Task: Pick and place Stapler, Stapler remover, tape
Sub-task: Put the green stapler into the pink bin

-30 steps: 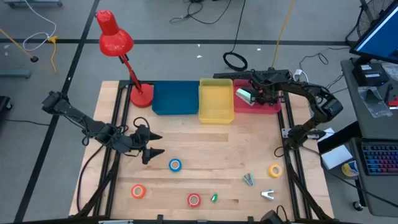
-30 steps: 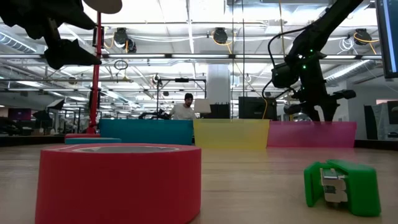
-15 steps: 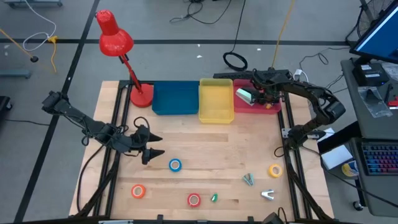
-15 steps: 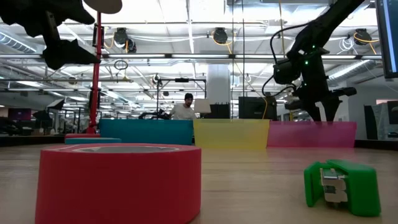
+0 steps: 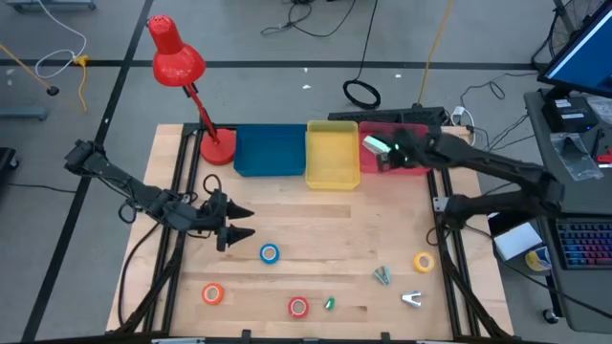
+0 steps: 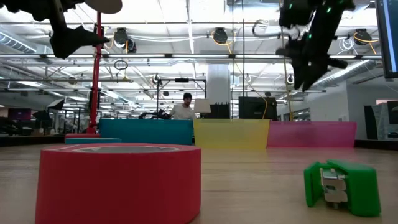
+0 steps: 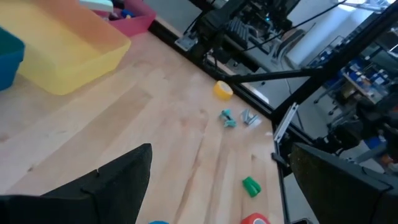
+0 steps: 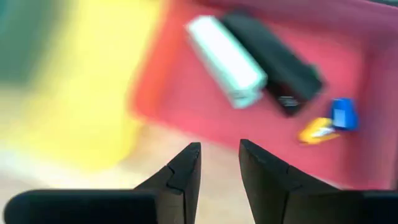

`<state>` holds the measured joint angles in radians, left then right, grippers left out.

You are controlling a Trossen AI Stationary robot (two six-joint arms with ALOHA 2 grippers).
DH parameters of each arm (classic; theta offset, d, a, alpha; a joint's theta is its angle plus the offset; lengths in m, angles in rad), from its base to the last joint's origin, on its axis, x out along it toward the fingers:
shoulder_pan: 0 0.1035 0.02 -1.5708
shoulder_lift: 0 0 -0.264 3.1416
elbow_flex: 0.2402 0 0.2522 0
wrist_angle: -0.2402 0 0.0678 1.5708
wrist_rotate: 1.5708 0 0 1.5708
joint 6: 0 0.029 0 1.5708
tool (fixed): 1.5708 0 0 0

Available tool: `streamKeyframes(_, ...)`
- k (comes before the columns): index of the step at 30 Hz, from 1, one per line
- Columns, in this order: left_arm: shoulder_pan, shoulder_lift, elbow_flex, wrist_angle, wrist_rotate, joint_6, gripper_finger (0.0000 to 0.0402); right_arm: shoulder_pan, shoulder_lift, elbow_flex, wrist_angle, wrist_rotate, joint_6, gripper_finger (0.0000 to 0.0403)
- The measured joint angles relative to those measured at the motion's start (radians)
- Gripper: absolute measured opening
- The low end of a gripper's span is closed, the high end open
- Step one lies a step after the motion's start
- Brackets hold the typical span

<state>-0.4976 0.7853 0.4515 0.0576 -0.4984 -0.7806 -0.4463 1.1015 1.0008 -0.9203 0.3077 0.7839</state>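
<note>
Your right gripper (image 8: 217, 163) has lifted off the red bin (image 5: 413, 164), empty, jaws a narrow gap apart. White stapler (image 8: 226, 60) and black one (image 8: 273, 62) lie in that bin. Left gripper (image 5: 232, 224) unchanged, spread wide high to the left of the blue tape (image 5: 269, 253).

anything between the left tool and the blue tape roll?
Nothing visible. The left tool, fingers open, hangs above the table just beside the blue tape roll; only bare wood lies between. The other rolls and the clips sit farther off.

Open tabletop (image 5: 325, 225) between scattered tape rolls (image 5: 269, 253)
</note>
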Motion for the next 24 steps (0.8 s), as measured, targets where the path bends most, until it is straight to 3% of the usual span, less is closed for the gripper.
streamKeyframes(6, 0.000, 0.000, 0.000, 0.006, 0.000, 0.015, 0.0379, 0.288, -0.046, 0.000, 0.127, -0.074, 0.031, 0.0098)
streamKeyframes(14, 0.000, 0.000, 0.000, -0.004, 0.030, 0.064, 0.0379, 0.667, 0.030, 0.000, 0.620, -0.105, -0.161, 0.0095)
streamKeyframes(20, -0.001, 0.000, 0.000, -0.021, 0.102, 0.068, 0.0379, 0.845, 0.196, 0.000, 0.981, -0.104, -0.390, 0.0088)
streamKeyframes(24, -0.001, 0.000, 0.000, -0.034, 0.142, 0.068, 0.0379, 0.880, 0.314, 0.039, 1.007, -0.123, -0.405, 0.0080)
